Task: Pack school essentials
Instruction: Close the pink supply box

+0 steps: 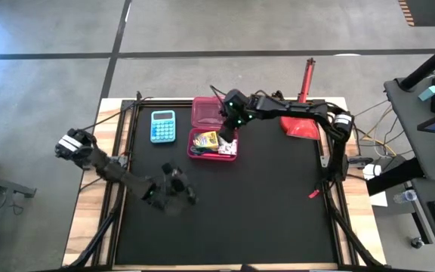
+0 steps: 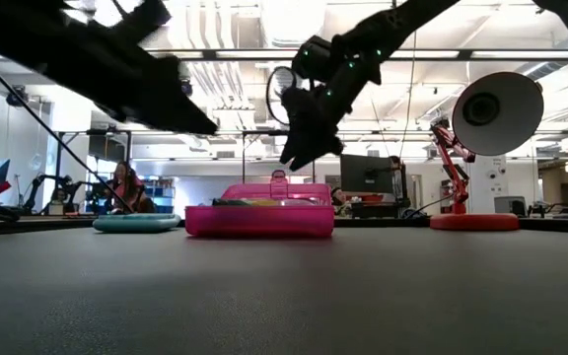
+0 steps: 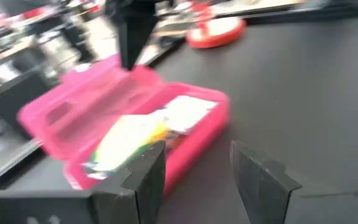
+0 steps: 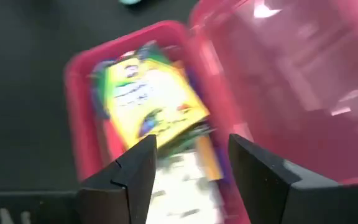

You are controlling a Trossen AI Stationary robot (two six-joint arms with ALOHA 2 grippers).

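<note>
Crayons [image 4: 151, 102], a yellow-and-green pack, lie on top of the other stationery inside the pink case [image 1: 212, 144], which sits open on the counter [image 1: 263, 204] with its lid [image 1: 205, 112] folded back toward the far edge. A blue calculator [image 1: 163, 125] rests just beside the case, outside it. My right hand [image 4: 188, 165] hangs directly over the tray, fingers spread and holding nothing, so I judge the placing step finished: the pack is in, and I am letting go above it. My left hand [image 3: 194, 177] waits low over the near part of the counter, pointed at the case, also open and empty. A small red piece [image 1: 313, 194] lies well apart toward my right edge; I cannot tell what it is. Next, as I see it, comes lifting my right hand clear and swinging the lid down. That calls for contents lying flat, or the lid may not seat.
</note>
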